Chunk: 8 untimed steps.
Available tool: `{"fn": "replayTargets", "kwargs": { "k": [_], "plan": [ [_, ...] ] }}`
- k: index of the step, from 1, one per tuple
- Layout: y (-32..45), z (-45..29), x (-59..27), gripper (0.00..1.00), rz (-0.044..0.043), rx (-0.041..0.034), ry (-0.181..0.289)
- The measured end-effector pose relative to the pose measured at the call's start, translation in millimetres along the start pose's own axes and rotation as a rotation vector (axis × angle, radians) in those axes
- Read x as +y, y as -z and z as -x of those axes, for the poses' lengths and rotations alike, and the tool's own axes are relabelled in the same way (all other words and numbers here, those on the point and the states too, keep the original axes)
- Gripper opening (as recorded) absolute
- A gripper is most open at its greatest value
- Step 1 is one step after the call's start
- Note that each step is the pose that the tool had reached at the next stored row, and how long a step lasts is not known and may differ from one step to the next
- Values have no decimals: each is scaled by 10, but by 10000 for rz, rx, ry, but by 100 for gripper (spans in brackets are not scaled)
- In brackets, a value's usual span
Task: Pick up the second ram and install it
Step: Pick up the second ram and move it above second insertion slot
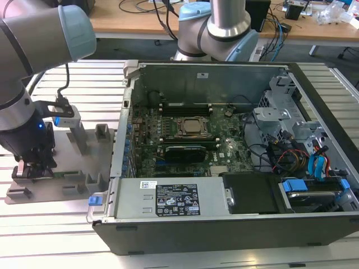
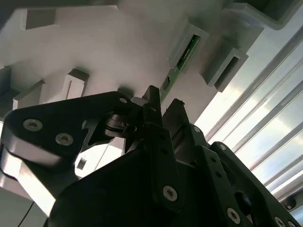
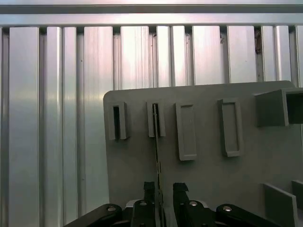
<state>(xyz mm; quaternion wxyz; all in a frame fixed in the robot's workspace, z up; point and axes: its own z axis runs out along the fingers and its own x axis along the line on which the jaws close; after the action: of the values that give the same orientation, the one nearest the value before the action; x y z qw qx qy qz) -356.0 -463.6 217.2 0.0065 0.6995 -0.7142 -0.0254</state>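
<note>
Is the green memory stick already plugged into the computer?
No, in the first wrist view the second ram stands on edge in the grey fixture plate.

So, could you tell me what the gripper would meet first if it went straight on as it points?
Probably the second ram, edge-on inside the open gripper; the grey fixture plate lies behind, depth unclear.

— What's behind the rig on your feed?
— I see a wooden desk (image 1: 140,25) along the back, cables (image 1: 161,17) trailing over it.
— And underneath?
— A ribbed aluminium surface (image 1: 50,235), its slats (image 3: 57,118) gleaming brightly in the first wrist view.
</note>
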Motion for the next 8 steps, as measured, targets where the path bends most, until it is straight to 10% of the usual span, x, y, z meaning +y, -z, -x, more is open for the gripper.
{"fn": "replayTargets", "kwargs": {
  "k": [8],
  "plan": [
    [-151,-5,40,22,0,0,0]
  ]
}}
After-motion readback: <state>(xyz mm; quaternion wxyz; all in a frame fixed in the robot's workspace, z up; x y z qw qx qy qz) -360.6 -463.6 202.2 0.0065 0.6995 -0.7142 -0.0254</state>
